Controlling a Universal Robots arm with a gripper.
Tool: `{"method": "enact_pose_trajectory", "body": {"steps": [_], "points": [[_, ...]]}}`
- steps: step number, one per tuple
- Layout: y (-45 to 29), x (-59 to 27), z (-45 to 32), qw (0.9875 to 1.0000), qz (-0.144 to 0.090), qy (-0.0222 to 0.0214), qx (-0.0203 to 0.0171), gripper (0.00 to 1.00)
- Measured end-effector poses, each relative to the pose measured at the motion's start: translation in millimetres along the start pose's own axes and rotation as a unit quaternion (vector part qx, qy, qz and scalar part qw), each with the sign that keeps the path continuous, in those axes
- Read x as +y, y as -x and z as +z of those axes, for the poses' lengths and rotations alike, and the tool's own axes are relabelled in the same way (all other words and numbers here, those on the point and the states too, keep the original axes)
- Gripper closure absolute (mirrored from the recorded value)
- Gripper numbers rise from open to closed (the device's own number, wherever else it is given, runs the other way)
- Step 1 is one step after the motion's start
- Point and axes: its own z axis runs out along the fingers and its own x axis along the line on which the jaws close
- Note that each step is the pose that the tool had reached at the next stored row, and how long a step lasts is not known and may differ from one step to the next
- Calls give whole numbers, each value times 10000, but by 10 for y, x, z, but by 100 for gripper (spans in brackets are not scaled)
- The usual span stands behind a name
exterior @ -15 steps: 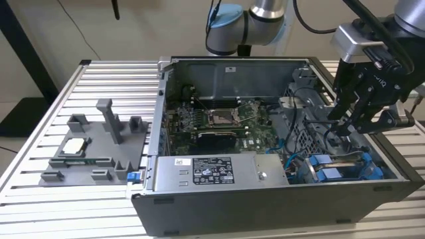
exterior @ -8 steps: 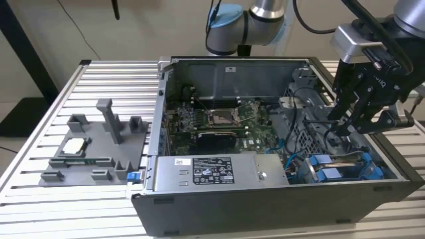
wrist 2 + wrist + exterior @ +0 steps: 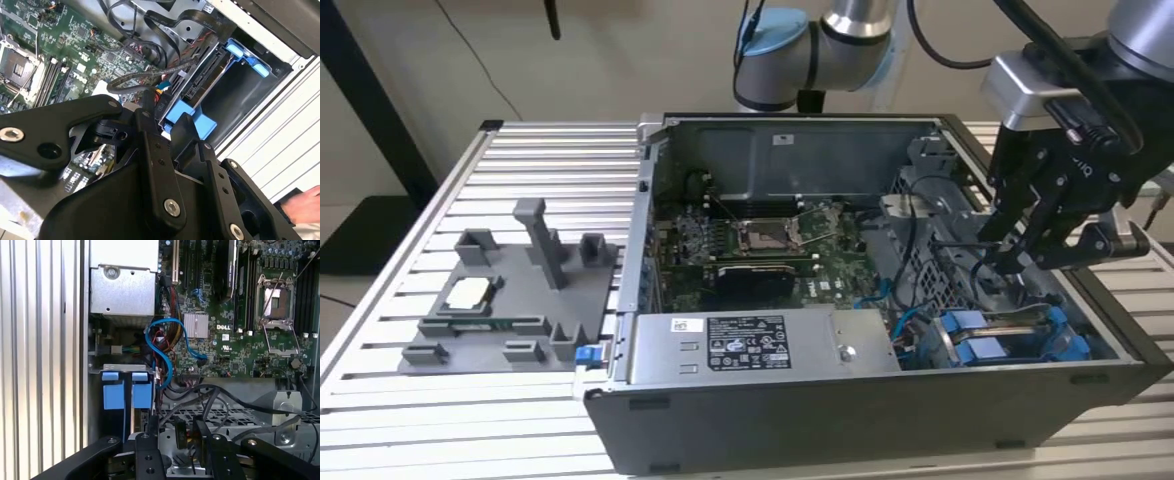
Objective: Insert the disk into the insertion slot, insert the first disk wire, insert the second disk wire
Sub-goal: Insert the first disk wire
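The gripper shows mainly its black linkage in both wrist views, with its tip buried among black cables, but it is partly open. The computer case lies open on its side. The disk is largely hidden: its connector edge and blue carrier show in the second wrist view, seated in the insertion slot at the case's corner, on the exterior view's right of the power-supply box. The arm rises behind the case, and its wrist hangs at the exterior view's right. The gripper points down into the case, near the disk and just above the cabling. The case rests on a slatted aluminium table, with a grey fixture plate on the exterior view's left and a pale wall behind. A person's hand is cut off at the frame edge.
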Motion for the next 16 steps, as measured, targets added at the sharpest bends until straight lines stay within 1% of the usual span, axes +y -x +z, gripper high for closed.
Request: {"method": "enact_pose_trajectory", "body": {"steps": [3,6,9,12,16], "points": [[1,5,7,10000,-4,-29,-1,59],[2,6,8,10000,-6,-38,-19,61],[1,7,11,10000,-6,-44,-25,80],[1,7,11,10000,-7,-46,-34,81],[0,7,14,10000,-6,-46,-34,81]]}}
